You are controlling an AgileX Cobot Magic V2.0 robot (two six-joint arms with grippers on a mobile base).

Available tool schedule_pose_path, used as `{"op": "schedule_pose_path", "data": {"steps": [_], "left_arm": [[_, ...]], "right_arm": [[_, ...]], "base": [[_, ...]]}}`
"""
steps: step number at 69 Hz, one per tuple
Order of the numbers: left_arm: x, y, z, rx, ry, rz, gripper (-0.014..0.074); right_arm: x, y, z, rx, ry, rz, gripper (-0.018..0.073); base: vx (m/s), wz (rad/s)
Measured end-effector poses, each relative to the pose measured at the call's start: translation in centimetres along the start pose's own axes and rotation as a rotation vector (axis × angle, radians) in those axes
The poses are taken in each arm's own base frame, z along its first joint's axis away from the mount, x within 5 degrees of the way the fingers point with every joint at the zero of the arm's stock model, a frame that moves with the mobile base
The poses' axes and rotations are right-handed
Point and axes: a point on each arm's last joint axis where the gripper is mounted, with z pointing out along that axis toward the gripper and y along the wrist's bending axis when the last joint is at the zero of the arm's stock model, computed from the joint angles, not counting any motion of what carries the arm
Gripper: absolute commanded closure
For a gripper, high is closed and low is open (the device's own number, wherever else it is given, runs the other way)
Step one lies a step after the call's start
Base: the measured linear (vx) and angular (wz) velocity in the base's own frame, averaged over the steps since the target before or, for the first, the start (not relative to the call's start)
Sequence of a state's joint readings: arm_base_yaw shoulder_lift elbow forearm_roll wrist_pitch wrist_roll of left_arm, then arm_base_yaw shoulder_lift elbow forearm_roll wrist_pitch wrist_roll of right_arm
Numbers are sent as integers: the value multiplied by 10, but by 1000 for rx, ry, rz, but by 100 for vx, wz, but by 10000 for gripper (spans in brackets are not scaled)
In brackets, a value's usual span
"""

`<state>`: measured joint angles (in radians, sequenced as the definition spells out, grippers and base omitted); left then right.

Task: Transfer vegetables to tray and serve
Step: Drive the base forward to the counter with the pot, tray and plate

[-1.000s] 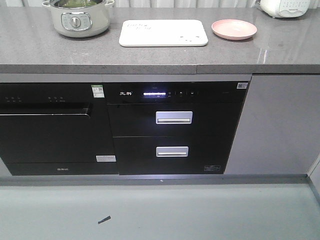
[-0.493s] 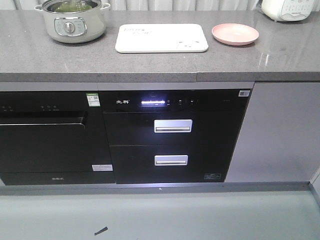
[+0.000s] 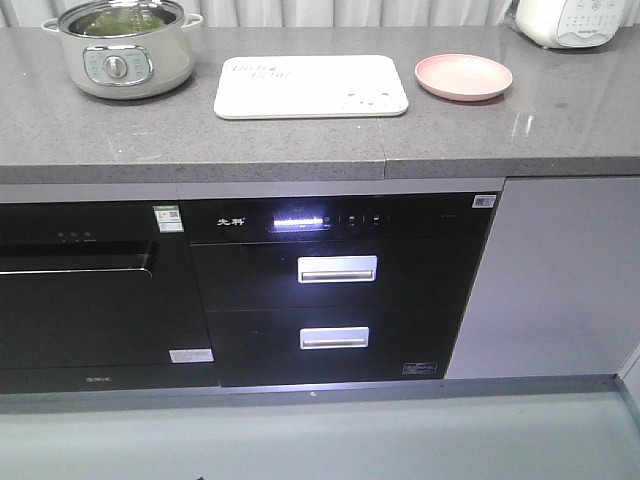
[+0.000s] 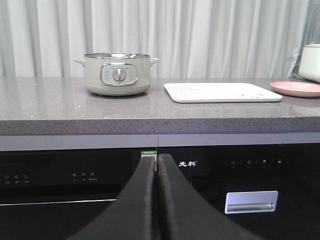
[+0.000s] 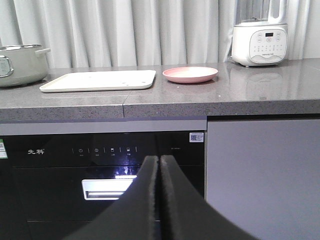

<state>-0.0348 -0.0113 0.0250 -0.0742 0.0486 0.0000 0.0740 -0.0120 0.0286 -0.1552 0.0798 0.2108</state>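
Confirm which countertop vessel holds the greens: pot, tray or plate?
The pale-green pot at the left end of the counter; green vegetables show inside it. The cream tray and pink plate hold nothing.

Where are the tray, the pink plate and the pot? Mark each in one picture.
tray (image 3: 310, 90), front-facing view, bare middle of its surface.
pink plate (image 3: 463, 77), front-facing view, its bare centre.
pot (image 3: 165, 68), front-facing view, front wall right of the dial.

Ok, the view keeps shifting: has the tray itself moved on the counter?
No. The tray keeps its place against the counter seam; only the camera shifted.
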Motion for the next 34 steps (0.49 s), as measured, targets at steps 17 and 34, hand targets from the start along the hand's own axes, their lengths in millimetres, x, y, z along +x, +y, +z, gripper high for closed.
{"op": "schedule_pose_path", "data": {"steps": [17, 34], "left_arm": [[0, 0, 0, 0, 0, 0, 603], [0, 0, 0, 0, 0, 0, 603]], "right_arm": [[0, 0, 0, 0, 0, 0, 566], [0, 0, 0, 0, 0, 0, 566]], "base": [[10, -4], [11, -2]]}}
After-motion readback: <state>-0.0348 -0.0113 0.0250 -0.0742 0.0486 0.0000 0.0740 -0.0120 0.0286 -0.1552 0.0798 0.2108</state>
